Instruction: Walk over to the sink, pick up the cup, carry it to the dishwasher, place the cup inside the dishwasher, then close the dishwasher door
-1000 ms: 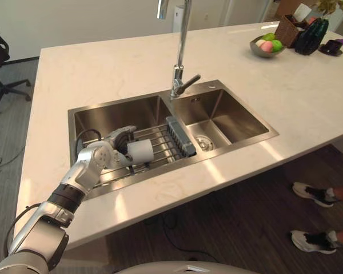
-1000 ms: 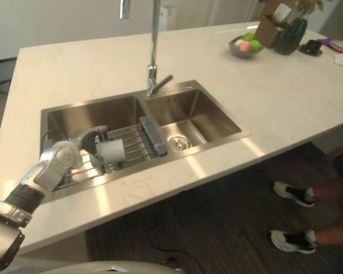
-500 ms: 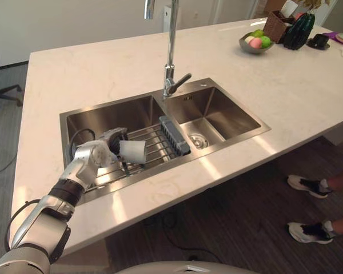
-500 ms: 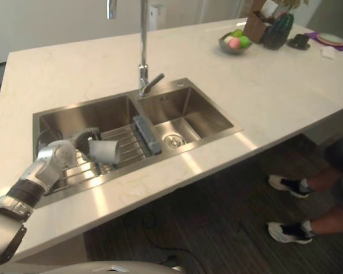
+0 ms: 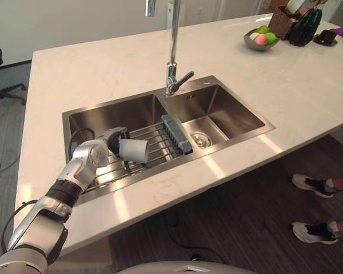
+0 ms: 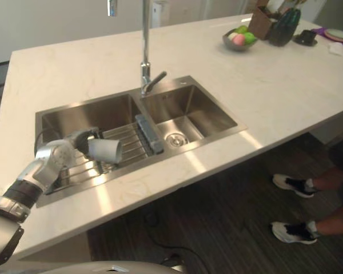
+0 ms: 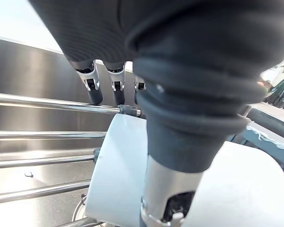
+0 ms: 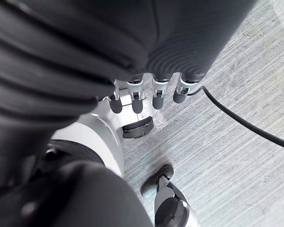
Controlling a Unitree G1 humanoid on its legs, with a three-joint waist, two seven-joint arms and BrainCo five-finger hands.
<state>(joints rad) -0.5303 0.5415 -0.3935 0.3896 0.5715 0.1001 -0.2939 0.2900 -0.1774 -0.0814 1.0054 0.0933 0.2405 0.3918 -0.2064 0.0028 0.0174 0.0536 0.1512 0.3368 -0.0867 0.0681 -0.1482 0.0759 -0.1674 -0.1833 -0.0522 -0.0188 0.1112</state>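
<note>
My left hand (image 5: 108, 142) is open round the one cup (image 5: 135, 150), a white one lying on its side. My fingers (image 7: 94, 90) reach over its far side and my thumb (image 7: 173, 189) crosses its near side, so part of its wall is hidden under my thumb. Its open mouth points away from my wrist, toward the divider between the basins. I cannot tell whether the cup's underside touches the wire rack (image 5: 155, 142) below my hand or sits just above the bars. The sink (image 5: 121, 109) has two basins. My hand and the cup are in the left one, over the single rack, and a grey strip (image 5: 176, 135) lies along the rack's end just past the cup. There is one faucet (image 5: 172, 51) beyond my hand, with its top cut off by the frame. Well apart from my hand, at the far corner of the counter (image 5: 103, 68), stands one fruit bowl (image 5: 259, 41), with dark objects next to it that are partly cut off and hard to make out. A person's two shoes (image 5: 311, 185) show on the floor past the counter's edge, the legs cut off. My right hand (image 8: 135, 100) hangs over the floor, its fingers loose and holding nothing.
</note>
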